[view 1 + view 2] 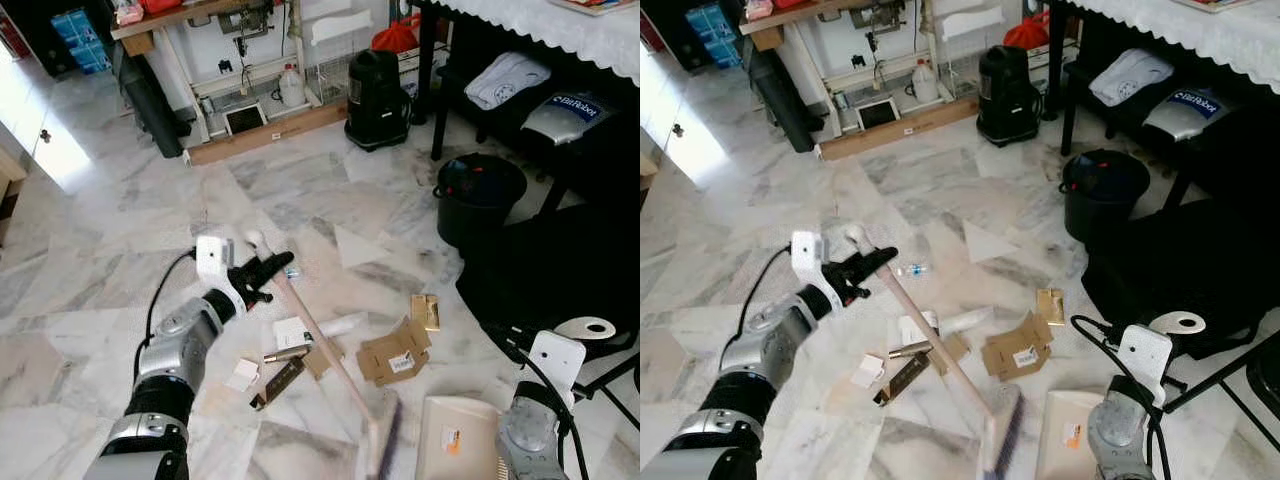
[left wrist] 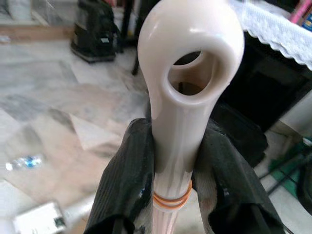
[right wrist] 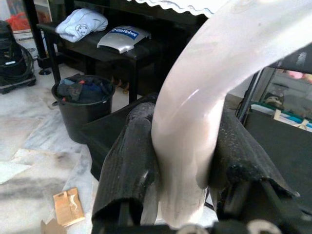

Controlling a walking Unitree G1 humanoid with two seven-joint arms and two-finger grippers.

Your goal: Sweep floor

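Broom (image 1: 320, 345) slants across the marble floor (image 1: 120, 220), its bristles low among cardboard scraps (image 1: 395, 352) and its looped cream handle top pinched by the left pincer (image 1: 268, 270). Right pincer (image 3: 180, 161) clamps the curved cream handle of the dustpan (image 1: 458, 435), which rests on the floor beside the bristles. A black bucket (image 1: 478, 195) stands farther off.

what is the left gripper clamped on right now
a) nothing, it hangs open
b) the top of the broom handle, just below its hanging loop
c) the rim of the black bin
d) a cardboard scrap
b: in the left wrist view the left gripper has its black fingers pressed on either side of the cream broom handle, right under the looped end.
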